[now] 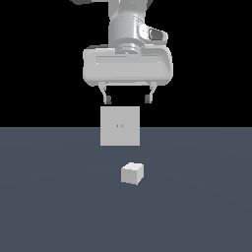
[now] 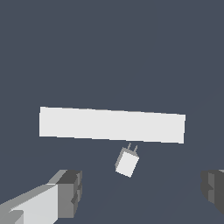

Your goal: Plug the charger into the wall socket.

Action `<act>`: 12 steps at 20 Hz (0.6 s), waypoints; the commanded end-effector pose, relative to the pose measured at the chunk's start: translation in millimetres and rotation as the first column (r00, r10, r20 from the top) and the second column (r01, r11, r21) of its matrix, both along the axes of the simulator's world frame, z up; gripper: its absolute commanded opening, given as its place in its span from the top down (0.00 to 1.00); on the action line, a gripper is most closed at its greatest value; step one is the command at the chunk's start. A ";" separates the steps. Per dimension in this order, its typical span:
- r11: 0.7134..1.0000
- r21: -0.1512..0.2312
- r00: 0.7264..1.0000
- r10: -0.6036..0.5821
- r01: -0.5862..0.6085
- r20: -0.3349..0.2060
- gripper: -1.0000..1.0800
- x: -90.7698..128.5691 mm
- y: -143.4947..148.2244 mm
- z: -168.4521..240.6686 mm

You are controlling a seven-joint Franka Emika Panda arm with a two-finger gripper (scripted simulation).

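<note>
The charger (image 1: 132, 173) is a small white-grey cube lying on the dark floor, in front of the wall socket (image 1: 120, 126), an upright light-grey square panel with two tiny holes near its centre. In the wrist view the charger (image 2: 127, 162) shows two short prongs pointing toward the wall socket (image 2: 112, 124), seen edge-on from above as a long pale bar. My gripper (image 1: 127, 99) hangs high above both, open, with nothing between its fingers (image 2: 70, 191). It touches neither object.
A flat dark blue-grey floor (image 1: 59, 197) spreads around both objects. No other objects show.
</note>
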State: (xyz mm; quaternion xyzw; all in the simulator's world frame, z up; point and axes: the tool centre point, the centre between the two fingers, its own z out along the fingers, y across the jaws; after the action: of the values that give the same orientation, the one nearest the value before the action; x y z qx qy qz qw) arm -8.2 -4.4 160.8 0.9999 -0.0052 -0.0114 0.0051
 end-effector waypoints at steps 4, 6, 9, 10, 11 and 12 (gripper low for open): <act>1.000 0.000 1.000 -0.003 0.003 0.003 0.04 -0.5 -0.1 -0.6; 1.000 -0.001 1.000 -0.007 0.007 0.008 0.04 -1.4 -0.3 -1.5; 1.000 -0.003 1.000 -0.018 0.018 0.020 0.04 -3.5 -0.8 -3.9; 1.000 -0.004 0.999 -0.023 0.023 0.025 0.04 -4.4 -1.0 -4.9; 1.000 -0.005 0.999 -0.029 0.029 0.031 0.04 -5.5 -1.2 -6.1; 0.999 -0.006 0.999 -0.035 0.035 0.037 0.04 -6.6 -1.4 -7.4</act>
State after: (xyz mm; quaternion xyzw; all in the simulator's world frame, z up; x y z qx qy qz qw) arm -13.2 -5.6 155.3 0.9998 -0.0187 0.0030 0.0073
